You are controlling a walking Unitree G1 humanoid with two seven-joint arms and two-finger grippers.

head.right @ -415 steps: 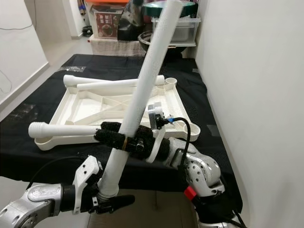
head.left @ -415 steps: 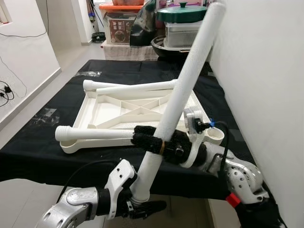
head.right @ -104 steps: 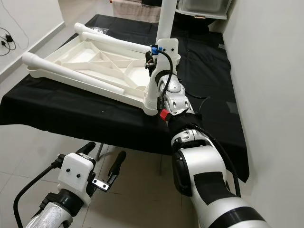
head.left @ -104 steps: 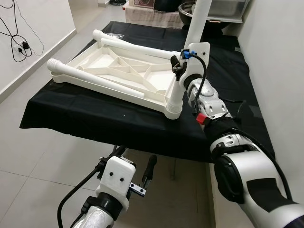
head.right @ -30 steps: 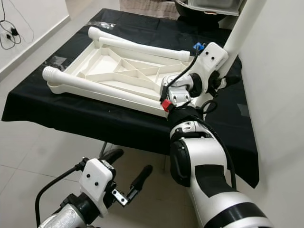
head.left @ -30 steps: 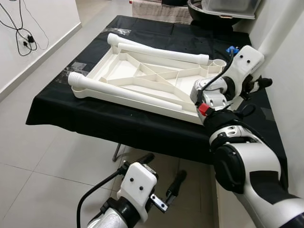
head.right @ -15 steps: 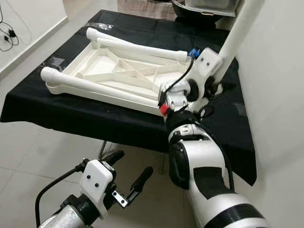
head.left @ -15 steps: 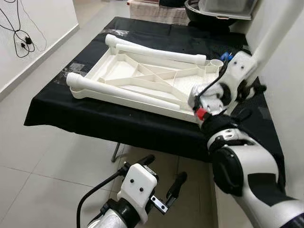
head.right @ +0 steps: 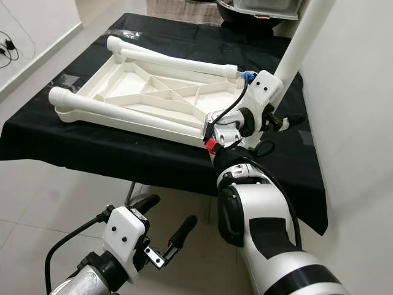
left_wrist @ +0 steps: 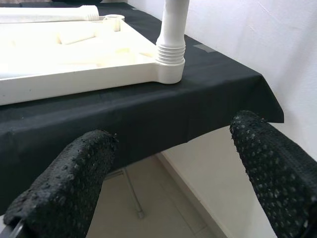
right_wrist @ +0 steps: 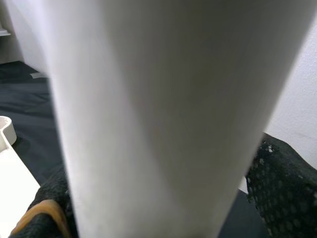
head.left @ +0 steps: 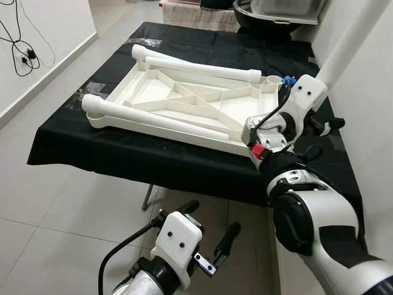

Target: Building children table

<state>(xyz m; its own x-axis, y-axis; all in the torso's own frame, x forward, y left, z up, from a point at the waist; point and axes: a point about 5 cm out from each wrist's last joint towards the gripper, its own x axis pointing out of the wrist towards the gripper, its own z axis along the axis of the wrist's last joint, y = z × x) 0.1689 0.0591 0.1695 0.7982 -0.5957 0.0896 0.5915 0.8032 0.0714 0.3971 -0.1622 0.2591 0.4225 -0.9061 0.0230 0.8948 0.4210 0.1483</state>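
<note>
A white table top (head.left: 242,107) lies upside down on the black-covered table (head.left: 123,157). Three white legs lie along it, one near (head.left: 159,120) and two far (head.left: 196,66). A fourth leg (head.right: 302,40) stands tilted in the near right corner socket (left_wrist: 171,69), threads showing. My right gripper (head.left: 322,123) is open around this leg a little above the socket, with the leg between its fingers (right_wrist: 277,183). My left gripper (head.left: 207,222) hangs open below the table's front edge with nothing in it.
The far right corner socket (head.left: 271,80) holds no leg. A white wall (head.left: 368,123) runs close along the table's right side. A dark pot and a tub (head.left: 276,15) stand beyond the far end. Tiled floor (head.left: 55,209) lies left and in front.
Earlier both grippers held the leg in the air; now it stands in the corner socket and the left gripper hangs low and open. Over the last second the right wrist has twisted around the leg.
</note>
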